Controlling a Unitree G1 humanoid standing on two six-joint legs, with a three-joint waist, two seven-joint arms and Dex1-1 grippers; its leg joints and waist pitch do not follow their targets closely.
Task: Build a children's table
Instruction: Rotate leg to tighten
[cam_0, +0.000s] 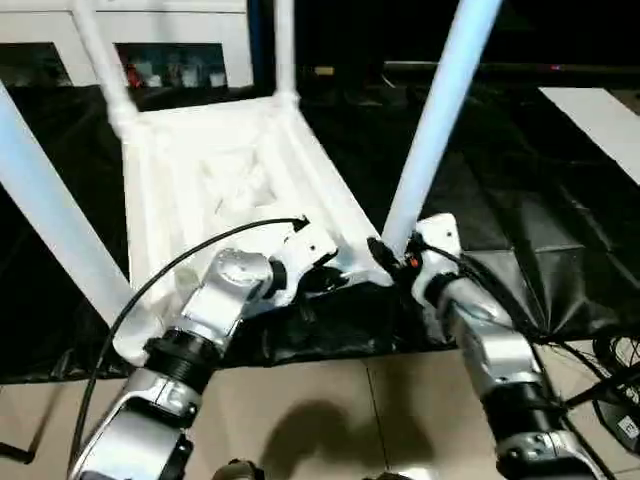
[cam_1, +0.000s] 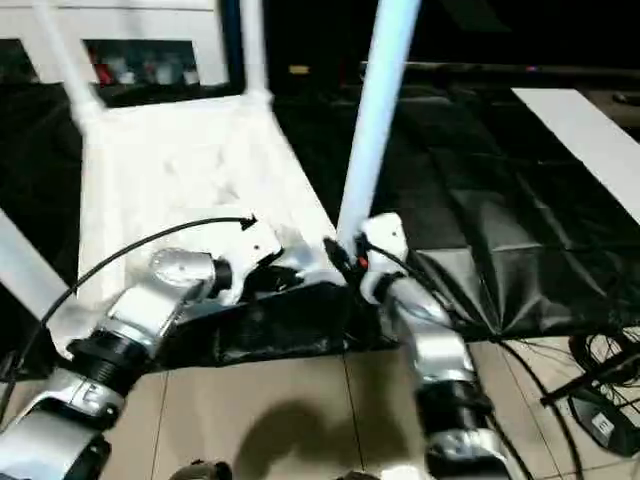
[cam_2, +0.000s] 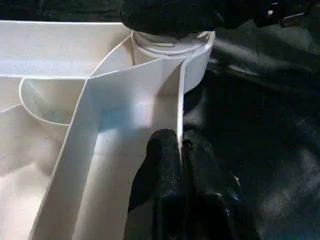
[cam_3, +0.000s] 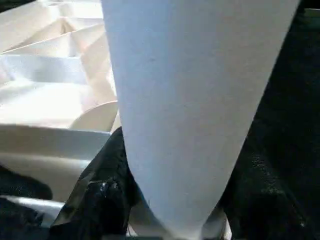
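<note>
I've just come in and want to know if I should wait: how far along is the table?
All four legs stand in the upturned table top's corner sockets. In hand: the right gripper grips the near-right leg at its base, while the left gripper pinches the top's rim. Left: seating that leg and turning the table upright.

We see a tan tiled floor (cam_0: 330, 400) under our arms, and spread over it a crinkled black sheet (cam_0: 500, 230) that runs ahead of and out to the side of the right gripper (cam_0: 392, 254). The upturned white table top (cam_0: 225, 190) lies directly on that sheet, its near edge just beside the left gripper (cam_0: 318, 280). Black cables (cam_0: 600, 370) trail on the tiles behind and outboard of the right gripper. A pale board (cam_0: 600, 120) lies far ahead of it.
</note>
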